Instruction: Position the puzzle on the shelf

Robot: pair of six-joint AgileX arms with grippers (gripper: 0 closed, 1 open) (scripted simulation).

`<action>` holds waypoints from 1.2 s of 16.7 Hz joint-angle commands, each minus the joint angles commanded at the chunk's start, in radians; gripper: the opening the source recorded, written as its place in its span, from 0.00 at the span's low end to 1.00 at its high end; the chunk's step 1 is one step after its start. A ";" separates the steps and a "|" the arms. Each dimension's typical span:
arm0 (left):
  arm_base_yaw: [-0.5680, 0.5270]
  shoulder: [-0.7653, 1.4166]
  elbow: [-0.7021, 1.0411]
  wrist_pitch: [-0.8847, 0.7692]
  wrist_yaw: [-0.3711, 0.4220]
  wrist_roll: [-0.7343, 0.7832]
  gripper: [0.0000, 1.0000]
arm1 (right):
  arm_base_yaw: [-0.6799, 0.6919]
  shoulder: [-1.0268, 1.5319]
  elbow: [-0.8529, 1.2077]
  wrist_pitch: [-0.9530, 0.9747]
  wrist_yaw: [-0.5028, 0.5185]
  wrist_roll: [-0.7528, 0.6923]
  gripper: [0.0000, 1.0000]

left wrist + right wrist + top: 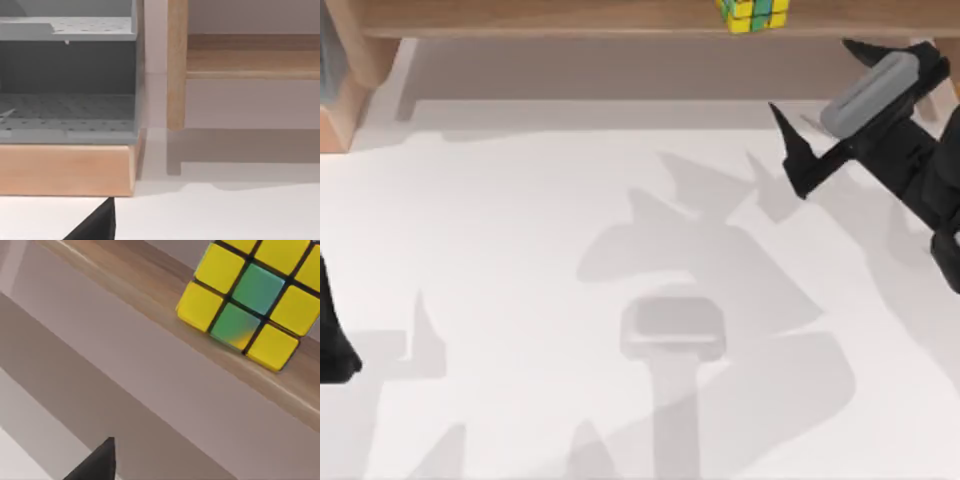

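The puzzle (753, 14) is sitting on the shelf (570, 18), toward the right side of the top view. It is resting flat on the brown board, close to the front edge, and nothing is holding it. In the right wrist view the puzzle (252, 297) is seen with yellow and green squares facing out, standing square on the shelf (130, 275).

So the main job is judged to be done. The little that is left is probably for the right arm to be pulled away and parked.

The right tool (835, 95) is being held in the air just below and to the right of the puzzle, well clear of it. Its two black fingers (788, 135) are spread wide apart, and nothing is being pinched between them.

The left arm (335, 340) is being kept at the far left edge of the surface. Whether the left tool is spread or pressed together cannot be told.

The surface (520, 250) is white and smooth, and grey shadows of the arms are being cast across it. In the left wrist view a pale wooden side support (176, 65) is standing on the surface, and beside it a grey rack with dotted trays (67, 75) is sitting on a wooden base (67, 167).
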 joint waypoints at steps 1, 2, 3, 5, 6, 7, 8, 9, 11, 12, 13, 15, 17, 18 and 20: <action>0.000 0.000 0.000 0.000 0.000 0.000 1.00 | -0.040 -0.019 -0.072 0.020 -0.088 -0.053 1.00; 0.000 0.000 0.000 0.000 0.000 0.000 1.00 | -0.083 -0.036 -0.141 0.039 -0.170 -0.109 1.00; 0.000 0.000 0.000 0.000 0.000 0.000 1.00 | -0.128 -0.050 -0.207 0.058 -0.244 -0.168 1.00; 0.000 0.000 0.000 0.000 0.000 0.000 1.00 | -0.223 -0.076 -0.326 0.096 -0.364 -0.294 1.00; 0.000 0.000 0.000 0.000 0.000 0.000 1.00 | -0.274 -0.089 -0.377 0.117 -0.409 -0.360 1.00; 0.000 0.000 0.000 0.000 0.000 0.000 1.00 | -0.326 -0.102 -0.421 0.138 -0.447 -0.428 1.00; 0.000 0.000 0.000 0.000 0.000 0.000 1.00 | -0.379 -0.114 -0.457 0.161 -0.478 -0.497 1.00; 0.000 0.000 0.000 0.000 0.000 0.000 1.00 | -0.434 -0.126 -0.486 0.184 -0.504 -0.566 1.00; 0.000 0.000 0.000 0.000 0.000 0.000 1.00 | -0.547 -0.145 -0.518 0.230 -0.530 -0.702 1.00; 0.000 0.000 0.000 0.000 0.000 0.000 1.00 | -0.602 -0.150 -0.522 0.252 -0.530 -0.766 1.00; 0.000 0.000 0.000 0.000 0.000 0.000 1.00 | -0.657 -0.151 -0.520 0.272 -0.523 -0.827 1.00; 0.000 0.000 0.000 0.000 0.000 0.000 1.00 | -0.762 -0.140 -0.501 0.304 -0.491 -0.938 1.00; 0.000 0.000 0.000 0.000 0.000 0.000 1.00 | -0.850 -0.113 -0.467 0.323 -0.450 -1.025 1.00; 0.000 0.000 0.000 0.000 0.000 0.000 1.00 | -0.886 -0.098 -0.449 0.328 -0.429 -1.058 1.00; 0.000 0.000 0.000 0.000 0.000 0.000 1.00 | -0.933 -0.075 -0.421 0.334 -0.396 -1.102 1.00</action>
